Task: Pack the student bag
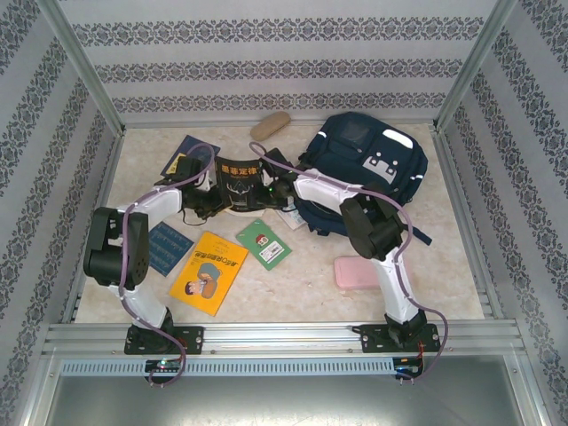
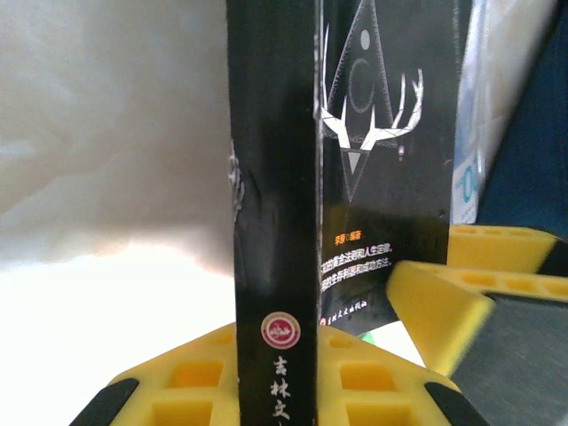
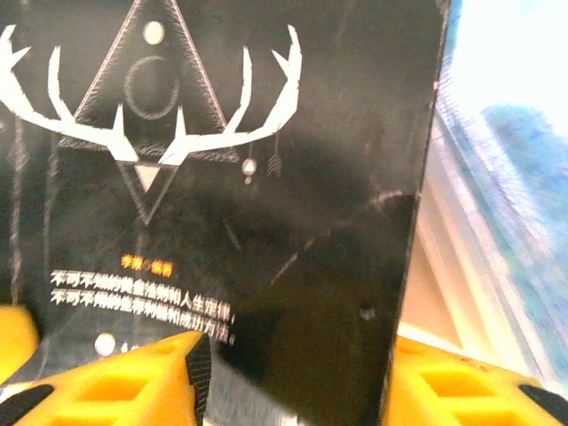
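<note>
A large navy-blue fabric backpack (image 1: 364, 164) with white patches lies at the upper right of a pale marble-patterned table (image 1: 311, 302); what it holds cannot be seen from above. Just left of it, a black book (image 1: 238, 173) with a white antler design is held upright between two robot arms. The left gripper (image 1: 217, 200) has its yellow fingers (image 2: 191, 382) clamped on either side of the book's spine. The right gripper (image 1: 269, 191) has its yellow fingers (image 3: 133, 382) straddling the book's corner; they are not clamped on it. Loose on the table lie an orange illustrated book (image 1: 209, 272), a small green booklet (image 1: 264, 243), a dark blue notebook (image 1: 167, 247), a flat pink case (image 1: 358, 272) and a tan oblong case (image 1: 271, 124).
</note>
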Available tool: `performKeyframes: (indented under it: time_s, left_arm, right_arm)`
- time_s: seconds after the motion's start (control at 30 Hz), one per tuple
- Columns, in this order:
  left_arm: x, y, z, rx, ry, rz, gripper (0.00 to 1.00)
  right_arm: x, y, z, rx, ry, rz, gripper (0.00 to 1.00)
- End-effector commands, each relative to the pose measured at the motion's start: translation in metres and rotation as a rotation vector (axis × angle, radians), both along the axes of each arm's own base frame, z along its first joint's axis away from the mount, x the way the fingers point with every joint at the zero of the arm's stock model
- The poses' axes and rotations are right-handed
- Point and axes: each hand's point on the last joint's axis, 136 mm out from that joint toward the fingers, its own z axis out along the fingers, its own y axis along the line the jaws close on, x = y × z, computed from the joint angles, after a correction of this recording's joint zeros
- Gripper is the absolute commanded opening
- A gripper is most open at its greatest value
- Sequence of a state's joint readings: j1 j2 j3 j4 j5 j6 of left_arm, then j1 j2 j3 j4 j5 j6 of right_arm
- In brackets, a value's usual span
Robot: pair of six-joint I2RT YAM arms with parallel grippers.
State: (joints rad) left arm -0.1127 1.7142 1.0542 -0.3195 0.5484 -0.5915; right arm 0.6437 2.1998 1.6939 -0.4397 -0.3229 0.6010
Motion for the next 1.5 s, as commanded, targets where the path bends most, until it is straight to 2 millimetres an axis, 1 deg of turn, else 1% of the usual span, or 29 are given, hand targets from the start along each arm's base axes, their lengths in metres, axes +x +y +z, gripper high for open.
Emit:
performKeyframes:
  time_s: [0.0, 0.13, 0.2, 0.27, 0.37, 0.43, 0.5, 0.53, 0.63, 0.7, 0.83, 0.93, 1.1, 1.2, 1.23, 1.33, 1.43, 1.47]
  left_arm:
    - [0.004, 0.004, 0.054, 0.063, -0.133, -0.025, 0.0]
    - [0.004, 0.018, 0.099, 0.145, -0.232, -0.002, 0.0]
    - [0.003, 0.021, 0.12, 0.166, -0.279, -0.004, 0.0]
    - [0.003, 0.021, 0.137, 0.161, -0.309, -0.008, 0.0]
    - [0.002, 0.013, 0.159, 0.115, -0.355, -0.025, 0.0]
    - [0.002, 0.006, 0.172, 0.069, -0.381, -0.034, 0.0]
    - [0.001, 0.001, 0.181, 0.033, -0.402, -0.043, 0.0]
    - [0.002, -0.001, 0.184, 0.022, -0.408, -0.043, 0.0]
    - [0.002, -0.004, 0.187, 0.001, -0.415, -0.05, 0.0]
    - [0.001, -0.005, 0.185, -0.006, -0.405, -0.054, 0.0]
    - [-0.002, -0.007, 0.188, -0.012, -0.41, -0.066, 0.0]
    - [-0.005, -0.007, 0.187, -0.015, -0.407, -0.074, 0.0]
    - [-0.009, -0.009, 0.184, -0.029, -0.401, -0.082, 0.0]
    - [-0.011, -0.012, 0.183, -0.043, -0.397, -0.091, 0.0]
    - [-0.012, -0.012, 0.183, -0.045, -0.398, -0.091, 0.0]
    - [-0.012, -0.012, 0.182, -0.045, -0.398, -0.095, 0.0]
    - [-0.012, -0.014, 0.181, -0.056, -0.4, -0.099, 0.0]
    - [-0.011, -0.015, 0.18, -0.059, -0.399, -0.099, 0.0]
  right_arm:
    - [0.006, -0.023, 0.067, -0.02, -0.17, 0.024, 0.52]
    - [0.011, -0.064, 0.095, -0.095, -0.268, -0.003, 0.56]
    - [0.014, -0.09, 0.103, -0.153, -0.317, -0.031, 0.57]
    - [0.017, -0.113, 0.108, -0.203, -0.351, -0.048, 0.59]
    - [0.02, -0.153, 0.106, -0.328, -0.372, -0.068, 0.59]
    - [0.021, -0.181, 0.1, -0.443, -0.386, -0.072, 0.59]
    - [0.021, -0.202, 0.091, -0.545, -0.376, -0.059, 0.59]
    - [0.02, -0.21, 0.087, -0.578, -0.365, -0.052, 0.59]
    - [0.017, -0.22, 0.067, -0.632, -0.339, 0.007, 0.6]
    - [0.018, -0.225, 0.055, -0.679, -0.321, 0.025, 0.61]
    - [0.022, -0.237, 0.035, -0.781, -0.293, 0.063, 0.6]
    - [0.021, -0.238, 0.02, -0.803, -0.258, 0.108, 0.57]
    - [0.022, -0.243, -0.005, -0.851, -0.209, 0.131, 0.63]
    - [0.024, -0.249, -0.019, -0.894, -0.179, 0.127, 0.61]
    - [0.025, -0.25, -0.021, -0.903, -0.174, 0.121, 0.56]
    - [0.027, -0.25, -0.021, -0.897, -0.169, 0.096, 0.32]
    - [0.027, -0.241, -0.008, -0.846, -0.193, 0.071, 0.04]
    - [0.027, -0.239, -0.002, -0.833, -0.205, 0.064, 0.0]
